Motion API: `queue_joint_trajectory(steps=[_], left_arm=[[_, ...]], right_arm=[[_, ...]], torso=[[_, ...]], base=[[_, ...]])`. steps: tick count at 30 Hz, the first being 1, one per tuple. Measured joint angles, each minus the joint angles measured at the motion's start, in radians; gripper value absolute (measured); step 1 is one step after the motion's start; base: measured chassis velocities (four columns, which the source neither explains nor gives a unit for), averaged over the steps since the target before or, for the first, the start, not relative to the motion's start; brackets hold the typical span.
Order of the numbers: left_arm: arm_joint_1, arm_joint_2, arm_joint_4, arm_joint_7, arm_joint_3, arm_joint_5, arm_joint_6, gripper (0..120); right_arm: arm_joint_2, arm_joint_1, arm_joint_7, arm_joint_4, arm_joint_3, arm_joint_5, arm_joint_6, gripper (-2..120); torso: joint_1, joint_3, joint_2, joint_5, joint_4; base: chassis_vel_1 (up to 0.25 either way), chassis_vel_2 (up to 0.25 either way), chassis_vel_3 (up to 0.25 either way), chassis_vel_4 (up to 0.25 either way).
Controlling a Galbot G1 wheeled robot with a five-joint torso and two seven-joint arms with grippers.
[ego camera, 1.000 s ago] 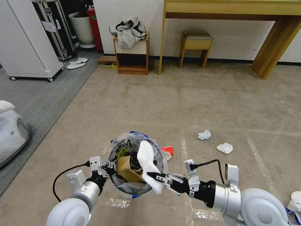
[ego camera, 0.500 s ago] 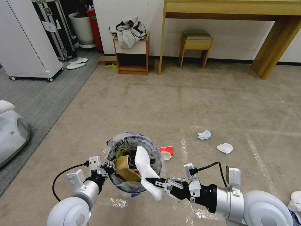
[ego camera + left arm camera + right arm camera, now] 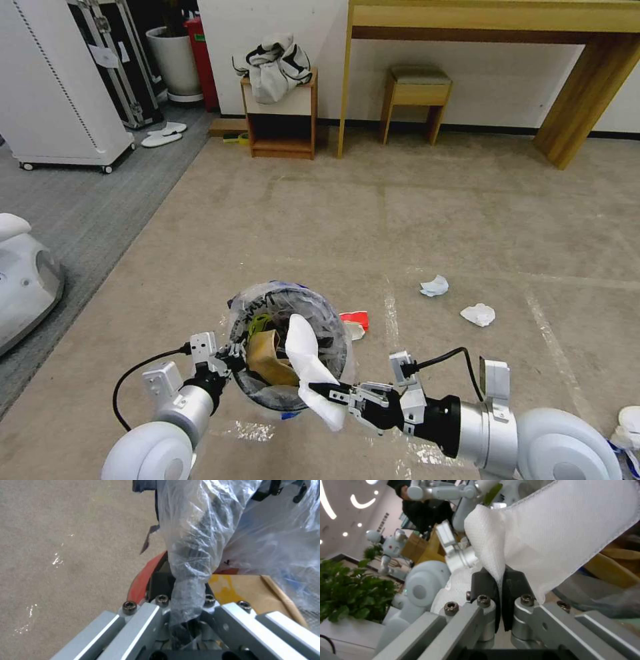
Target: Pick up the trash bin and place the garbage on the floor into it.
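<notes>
Insole over the trash bin (image 3: 288,347)

Right hand (image 3: 325,392) pinches the flat white oval insole (image 3: 308,363), probably fabric, long axis tilted across the rim; left hand (image 3: 230,353) clamps the crinkled liner.

My head camera looks forward and down over the beige short-pile carpet (image 3: 413,220). My left wrist camera sits tight against the small round red bin with its crinkled clear bag (image 3: 200,537). My right wrist camera looks closely along my jaws. All three share that bin (image 3: 288,347).

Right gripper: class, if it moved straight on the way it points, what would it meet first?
Probably the small round red trash bin, since the right gripper points across its rim; depth is uncertain.
</notes>
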Motion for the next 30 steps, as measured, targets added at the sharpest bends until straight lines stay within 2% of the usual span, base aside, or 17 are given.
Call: queue_joint_trajectory(steps=[9,11,12,15,19,23,30], left_arm=[[0.004,-0.001,-0.004,0.008,0.002,0.007,-0.007,1],[0.016,0.003,-0.011,0.064,-0.001,0.051,-0.033,1],[0.016,0.003,-0.011,0.064,-0.001,0.051,-0.033,1],[0.025,0.006,-0.011,0.117,-0.010,0.087,-0.059,1],[0.028,0.008,-0.007,0.152,-0.016,0.110,-0.075,1],[0.027,0.009,-0.005,0.156,-0.018,0.113,-0.078,1],[0.042,0.010,-0.011,0.210,-0.027,0.137,-0.107,1]], right_arm=[[-0.014,-0.002,0.006,0.011,0.004,0.010,-0.001,1],[-0.021,-0.003,0.008,0.015,0.005,0.012,-0.001,1],[-0.021,-0.003,0.008,0.015,0.005,0.012,-0.001,1],[-0.027,-0.001,0.015,0.015,0.011,0.024,-0.001,1],[-0.042,-0.001,0.023,0.025,0.022,0.043,-0.001,1],[-0.045,-0.001,0.026,0.029,0.024,0.047,-0.001,1],[-0.071,0.056,0.076,0.023,0.039,0.141,0.000,1]], torso=[[0.000,0.000,0.000,0.0000,0.0001],[0.000,0.000,0.000,0.0000,0.0000],[0.000,0.000,0.000,0.0000,0.0000],[0.000,0.000,0.000,0.0000,0.0001],[0.000,0.000,0.000,0.0000,0.0000],[0.000,0.000,0.000,0.0000,0.0000],[0.000,0.000,0.000,0.0000,0.0001]], base=[[0.000,0.000,0.000,0.000],[0.000,0.000,0.000,0.000],[0.000,0.000,0.000,0.000],[0.000,0.000,0.000,0.000],[0.000,0.000,0.000,0.000],[0.000,0.000,0.000,0.000],[0.000,0.000,0.000,0.000]])
